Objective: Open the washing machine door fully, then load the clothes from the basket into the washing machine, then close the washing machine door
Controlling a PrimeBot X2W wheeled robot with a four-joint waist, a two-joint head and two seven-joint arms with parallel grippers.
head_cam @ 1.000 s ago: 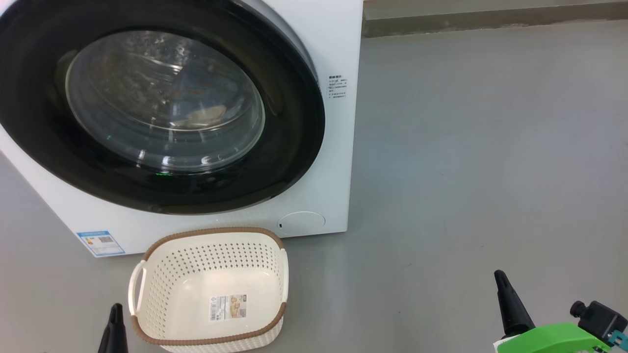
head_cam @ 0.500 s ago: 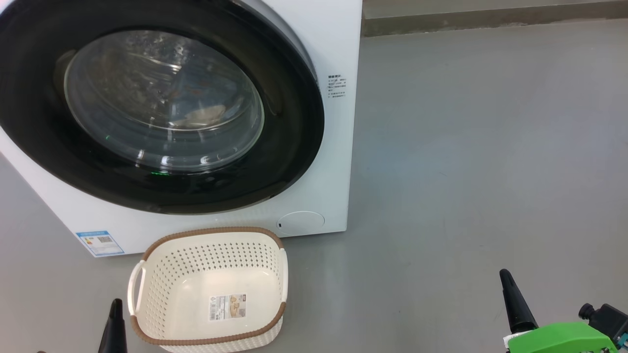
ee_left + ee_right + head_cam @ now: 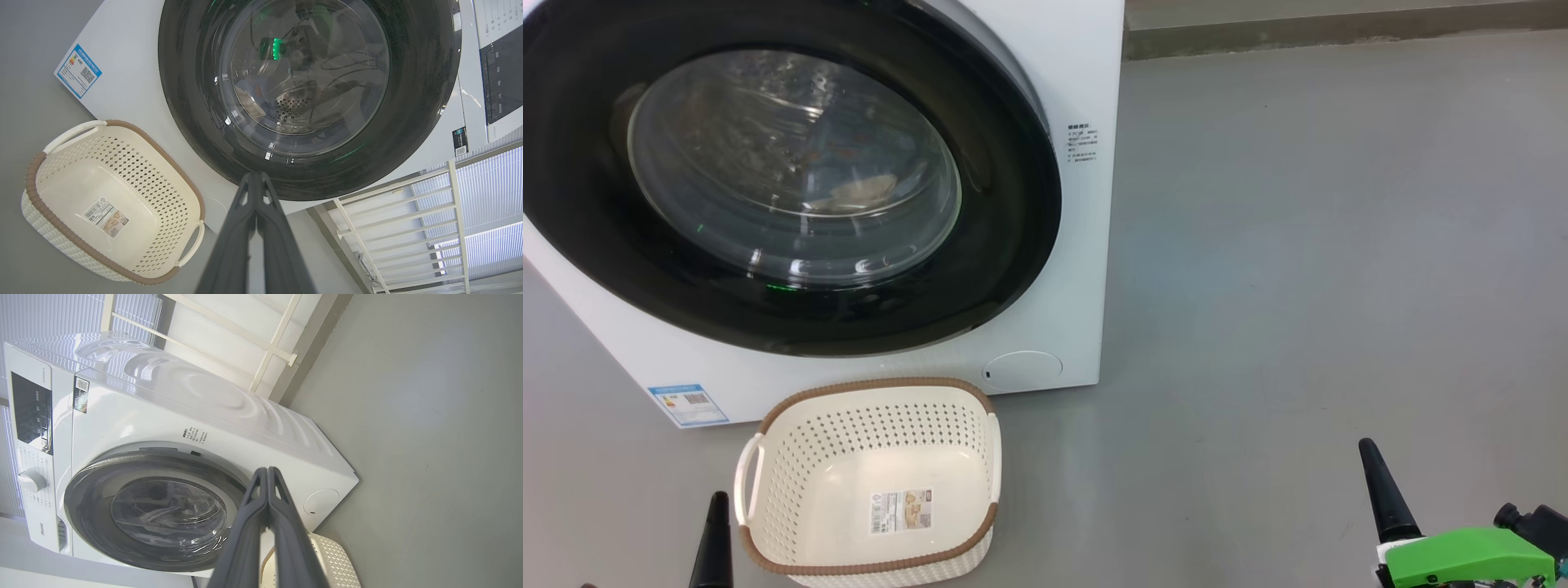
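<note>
We see the washing machine door [image 3: 1013,204] closed flush, the clothes [image 3: 858,192] a soft, light bundle behind its glass toward 4 o'clock, and the basket [image 3: 874,382] bare at the door's 6 o'clock. Our left gripper [image 3: 717,539] and right gripper [image 3: 1380,490] are clenched on nothing. We judge the door heavy, stiff and slippery, best taken at its rim.

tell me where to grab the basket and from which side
Likely the left side handle of the basket, nearest the left gripper. Come down from above: the basket sits upright on the floor, and the handle loops out from the wall, leaving a gap for one finger.
</note>
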